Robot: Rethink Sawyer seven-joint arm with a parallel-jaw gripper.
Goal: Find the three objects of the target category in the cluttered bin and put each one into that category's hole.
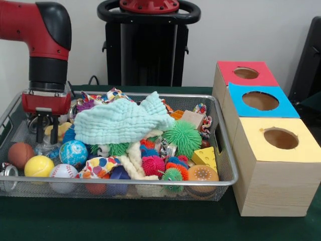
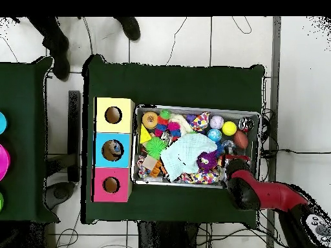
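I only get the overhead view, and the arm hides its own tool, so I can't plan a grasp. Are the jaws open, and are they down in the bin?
Observer: The front view shows the gripper with its jaws apart and the tips below the rim of the wire bin.
Operator: What is by the tips?
Observer: A pale yellow toy lies just beside them. I cannot tell whether they touch it.
Operator: Does the cloth lie flat?
Observer: No, the cloth is heaped on the pile and rises above the rim.
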